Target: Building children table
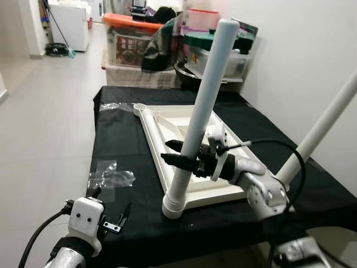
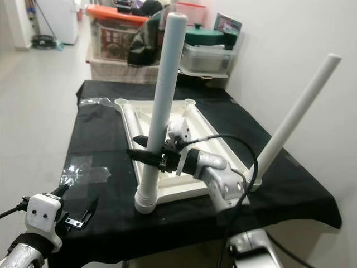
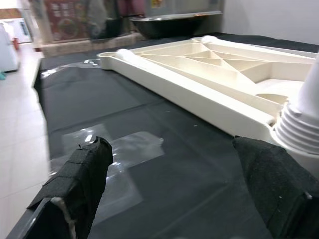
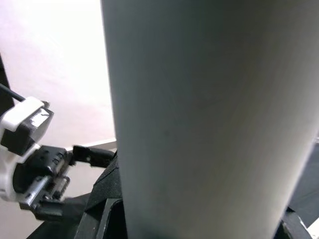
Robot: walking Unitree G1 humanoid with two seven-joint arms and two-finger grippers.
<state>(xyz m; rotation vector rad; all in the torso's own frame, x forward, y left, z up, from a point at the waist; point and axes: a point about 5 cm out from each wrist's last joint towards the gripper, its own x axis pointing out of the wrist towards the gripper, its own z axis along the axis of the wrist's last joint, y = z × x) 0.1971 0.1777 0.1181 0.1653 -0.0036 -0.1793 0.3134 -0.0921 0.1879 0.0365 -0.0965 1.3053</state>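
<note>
Right claw [image 2: 146, 154] is clenched round the near leg [image 2: 162, 106], low on its shaft, just above the socket at the near corner of the upturned tabletop [image 2: 217, 146]. That leg leans a little instead of standing square, so I'd guess it isn't fully seated; twist or push it off-axis now and it could jam crooked, or lever the whole top across the black cloth [image 2: 95, 134]. A second leg [image 2: 293, 123] already stands in the right-hand corner, also tilted, and a swinging elbow might knock it. Left claw [image 1: 109, 215] hovers released by the table's near edge, beside some clear wrap [image 1: 111, 176] that could snag.
</note>
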